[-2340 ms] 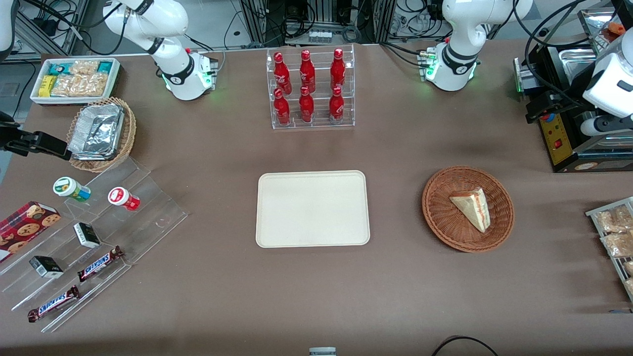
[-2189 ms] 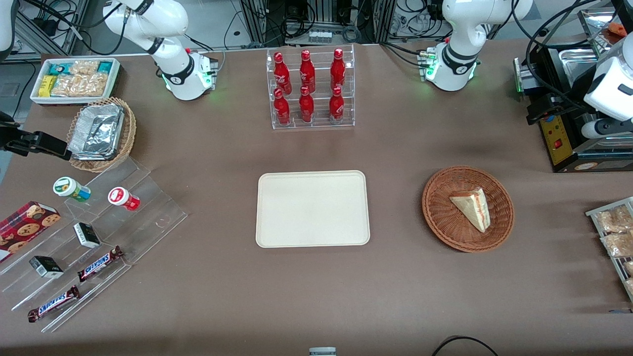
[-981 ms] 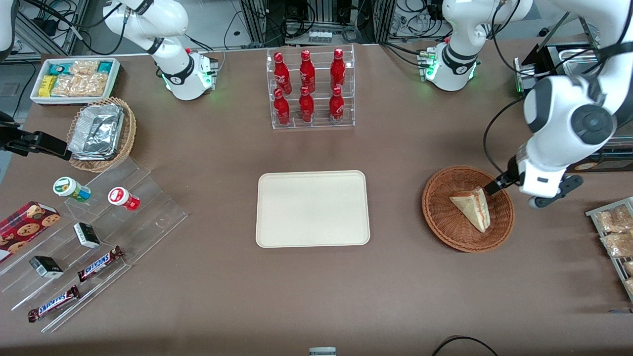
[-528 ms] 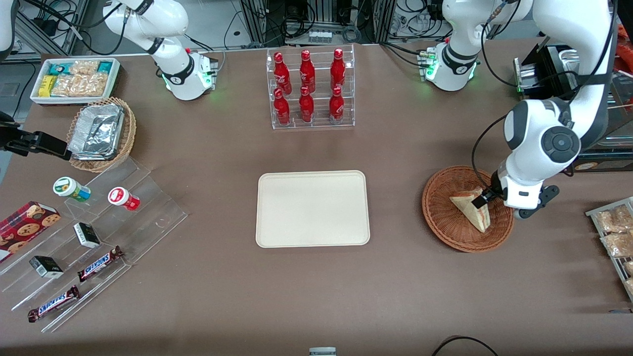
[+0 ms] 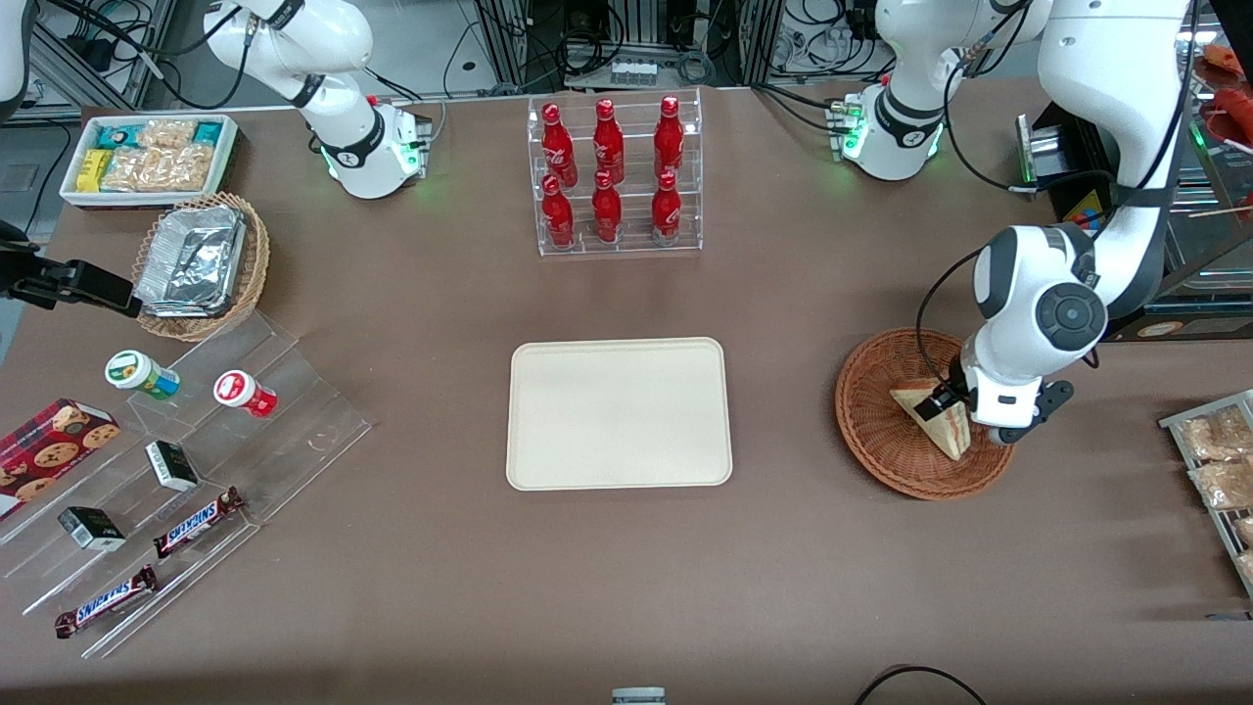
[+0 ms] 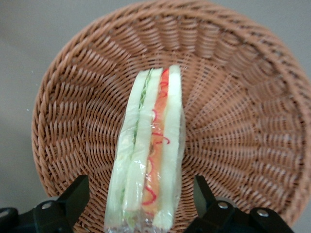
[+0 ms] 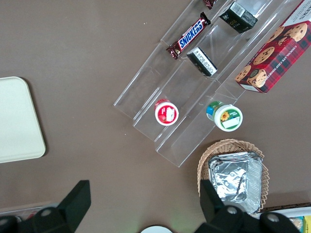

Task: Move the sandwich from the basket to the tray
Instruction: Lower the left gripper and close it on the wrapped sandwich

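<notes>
The sandwich [image 5: 930,412] [image 6: 148,150], a wrapped pale wedge with green and red filling at its edge, lies in the reddish-brown wicker basket [image 5: 876,416] [image 6: 238,116] toward the working arm's end of the table. My gripper [image 5: 954,411] [image 6: 141,201] hangs low over the basket and is open, one black finger [image 6: 77,194] on each side of the sandwich's thick end, with a gap between each finger and the wrap. The cream tray [image 5: 619,412] lies flat at the table's middle, with nothing on it.
A clear rack of red bottles [image 5: 612,176] stands farther from the front camera than the tray. Bagged snacks [image 5: 1214,460] lie on a rack at the working arm's end. Toward the parked arm's end stand acrylic steps [image 5: 186,460] with snacks and a tan basket of foil containers [image 5: 201,264].
The left arm came in from the table's end and lowered over the basket; its open gripper now straddles the sandwich. The sandwich and the tray have not moved.
</notes>
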Tool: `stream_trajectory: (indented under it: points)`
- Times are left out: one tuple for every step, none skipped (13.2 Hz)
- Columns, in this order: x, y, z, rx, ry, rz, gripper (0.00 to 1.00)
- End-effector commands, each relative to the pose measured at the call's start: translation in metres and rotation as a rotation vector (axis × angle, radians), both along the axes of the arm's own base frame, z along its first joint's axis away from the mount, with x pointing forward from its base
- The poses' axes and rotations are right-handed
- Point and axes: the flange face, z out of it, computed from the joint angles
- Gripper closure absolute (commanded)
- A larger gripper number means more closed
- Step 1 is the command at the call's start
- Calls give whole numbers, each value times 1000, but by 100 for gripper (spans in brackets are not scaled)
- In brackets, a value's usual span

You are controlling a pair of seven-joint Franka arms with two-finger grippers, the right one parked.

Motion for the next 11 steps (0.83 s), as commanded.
stream_trajectory:
  points:
    - [-7,-2,-5,9,-1,10,100]
    - [-8,-2,-5,10,2,7,100]
    - [-5,-3,-4,10,-1,7,100]
    - [-4,-3,-2,10,-3,8,100]
    - [-2,-4,2,12,3,9,100]
    - [2,-4,10,17,13,8,100]
    - [7,-9,21,26,32,-2,100]
    - [11,-17,33,32,45,-15,100]
    - [14,-26,44,38,58,-25,100]
    - [15,-39,56,42,66,-48,100]
    - [15,-53,67,43,68,-86,100]
